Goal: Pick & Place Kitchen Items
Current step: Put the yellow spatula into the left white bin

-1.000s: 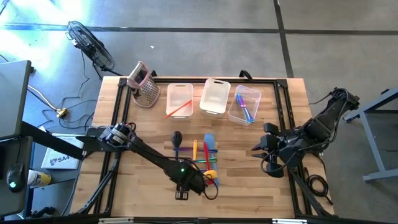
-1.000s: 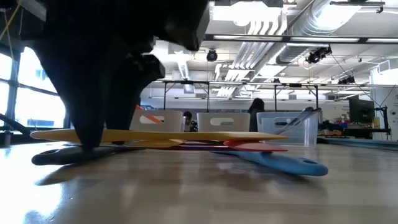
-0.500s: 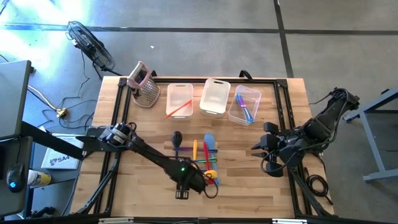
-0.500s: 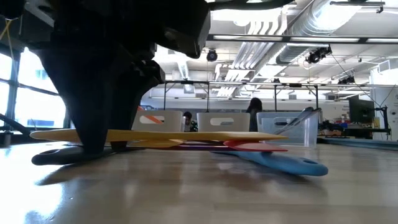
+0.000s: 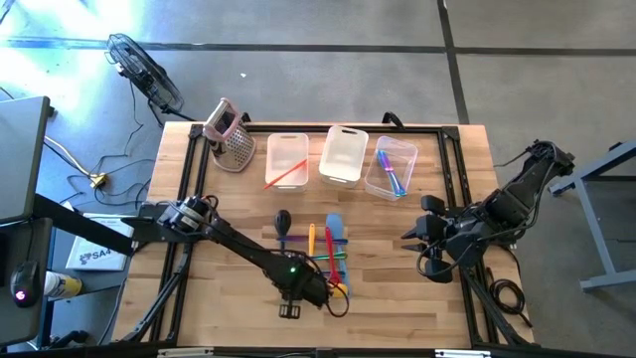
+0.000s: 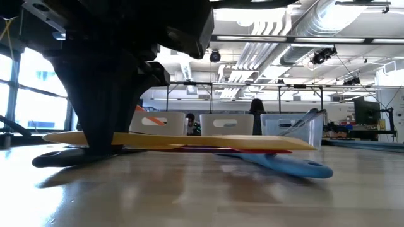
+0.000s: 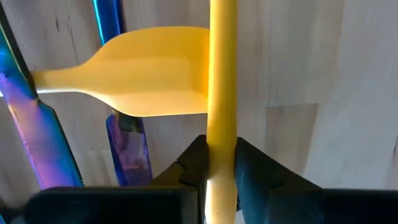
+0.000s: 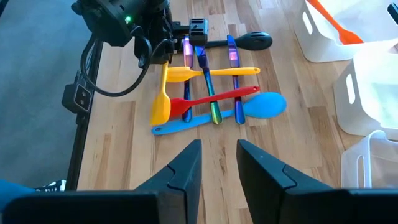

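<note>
Yellow spatula [image 8: 160,99]; red spatula [image 8: 214,98]; blue spoon [image 8: 264,104]; black spoon [image 8: 252,41].

Bare wooden counter [image 5: 407,298] lies open right of the crossed pile of coloured plastic utensils [image 5: 333,254]; behind it, three clear plastic bins [image 5: 344,156] and a metal pink-handled grater [image 5: 231,137] wall the back edge.

Wooden table [image 5: 229,288], utensil cluster [image 5: 331,254], three clear bins [image 5: 343,159], grater [image 5: 232,139]

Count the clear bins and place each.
3, in a row along the table's far edge: left bin holding an orange utensil, middle bin seemingly empty, right bin holding blue and purple utensils. None looks hidden.
</note>
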